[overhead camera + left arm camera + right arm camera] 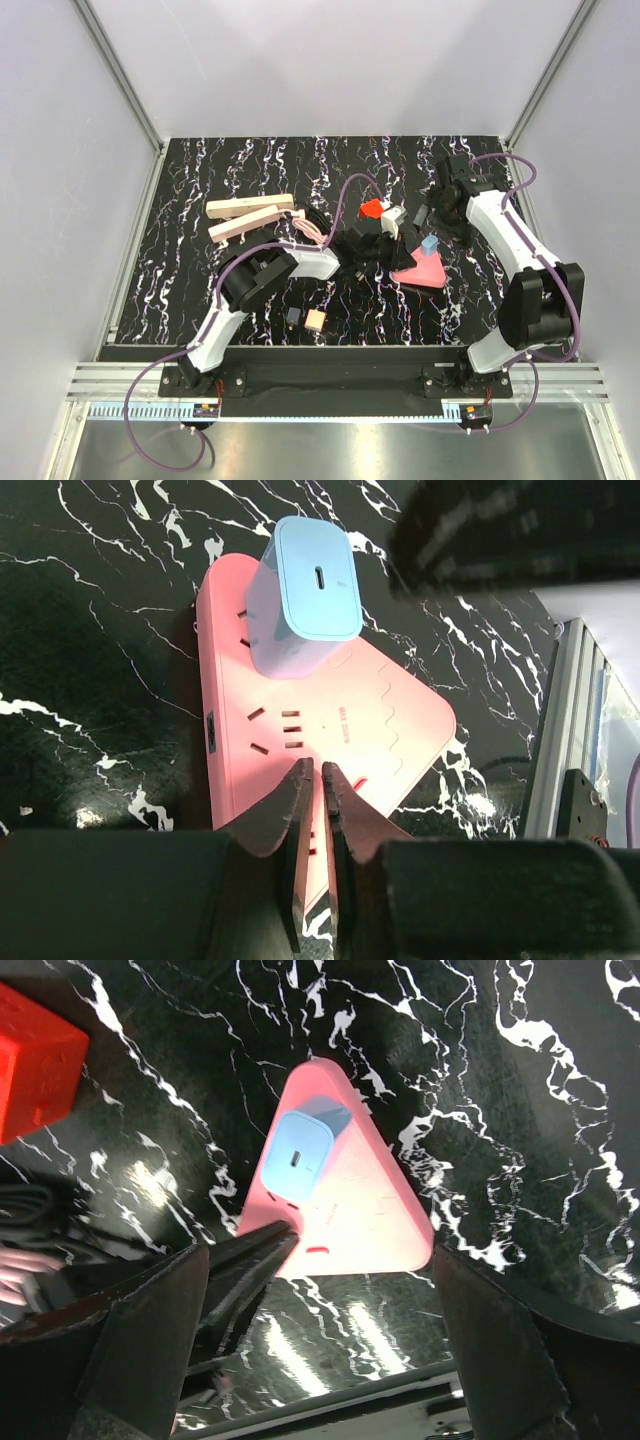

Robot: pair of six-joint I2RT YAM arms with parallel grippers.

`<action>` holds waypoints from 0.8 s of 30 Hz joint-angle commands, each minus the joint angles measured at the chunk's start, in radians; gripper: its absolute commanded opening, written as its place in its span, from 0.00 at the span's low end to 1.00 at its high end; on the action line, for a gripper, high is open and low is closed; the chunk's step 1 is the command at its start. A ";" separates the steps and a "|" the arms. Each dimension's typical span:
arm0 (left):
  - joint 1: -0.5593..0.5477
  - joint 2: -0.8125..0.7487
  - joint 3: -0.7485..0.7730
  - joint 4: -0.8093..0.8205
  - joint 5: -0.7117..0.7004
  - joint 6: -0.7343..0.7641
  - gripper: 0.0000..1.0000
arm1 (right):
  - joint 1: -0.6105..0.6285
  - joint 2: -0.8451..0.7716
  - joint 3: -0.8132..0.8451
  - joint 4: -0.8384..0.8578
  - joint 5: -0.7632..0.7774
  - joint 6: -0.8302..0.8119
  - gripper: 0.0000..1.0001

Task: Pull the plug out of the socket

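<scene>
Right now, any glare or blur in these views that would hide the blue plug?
Left wrist: blue plug sharp and evenly lit; only the grippers, close to the lens, are dark and soft. Right wrist: plug clear, white glare patches on the table near it. Top external: plug small, no glare on it.

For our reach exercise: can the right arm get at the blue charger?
Probably yes: the right end effector is open, the blue charger stands unobstructed ahead, and the left end effector is at the pink socket block's edge.
</scene>
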 commanded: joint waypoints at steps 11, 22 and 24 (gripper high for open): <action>0.009 0.026 -0.041 0.140 -0.039 -0.053 0.13 | 0.000 0.141 0.172 -0.088 0.026 0.196 0.91; 0.020 0.084 -0.035 0.198 -0.032 -0.102 0.10 | 0.000 0.245 0.180 -0.117 0.032 0.261 0.77; 0.020 0.090 -0.030 0.192 -0.034 -0.106 0.09 | 0.000 0.269 0.184 -0.123 0.026 0.275 0.74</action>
